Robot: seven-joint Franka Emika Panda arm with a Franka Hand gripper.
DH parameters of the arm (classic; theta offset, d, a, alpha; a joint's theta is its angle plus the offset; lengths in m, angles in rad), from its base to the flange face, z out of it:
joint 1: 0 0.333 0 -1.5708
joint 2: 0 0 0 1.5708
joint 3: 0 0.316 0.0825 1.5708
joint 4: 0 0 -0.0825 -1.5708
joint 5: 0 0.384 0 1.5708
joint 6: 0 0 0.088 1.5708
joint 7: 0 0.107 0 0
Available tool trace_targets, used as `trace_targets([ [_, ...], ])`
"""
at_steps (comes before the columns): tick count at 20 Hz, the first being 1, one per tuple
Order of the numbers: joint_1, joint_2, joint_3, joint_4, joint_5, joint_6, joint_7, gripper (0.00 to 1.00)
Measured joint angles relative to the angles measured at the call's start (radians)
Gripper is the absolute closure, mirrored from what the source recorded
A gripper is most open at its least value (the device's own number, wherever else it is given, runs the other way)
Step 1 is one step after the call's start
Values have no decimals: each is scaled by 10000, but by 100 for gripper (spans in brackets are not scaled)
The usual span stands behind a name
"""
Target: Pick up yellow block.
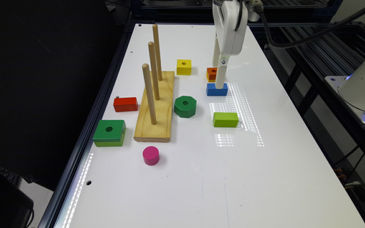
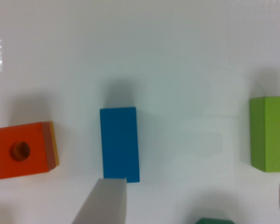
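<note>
The gripper (image 1: 219,83) hangs low over the blue block (image 1: 216,89), its jaws spread wide and empty, one fingertip (image 2: 102,200) at the block's end. The yellow block (image 1: 183,67) sits untouched on the white desk (image 1: 265,174), beyond the orange cube (image 1: 211,74), near the peg board (image 1: 156,107). The approach looks unfinished; next the arm must shift over and centre on the yellow block.
</note>
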Motion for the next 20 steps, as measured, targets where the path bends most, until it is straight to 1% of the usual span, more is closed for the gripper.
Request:
trace_targets([
  [5,-72,0,-2,6,0,0,-77,0],
  [8,-216,1,-9,18,-2,1,-232,0],
  [11,-469,17,-31,101,-8,2,-513,0],
  [12,-527,32,-30,128,-8,2,-573,0],
  [13,-557,44,-27,147,-8,2,-602,0],
  [20,-578,74,-19,202,-8,2,-620,0],
])
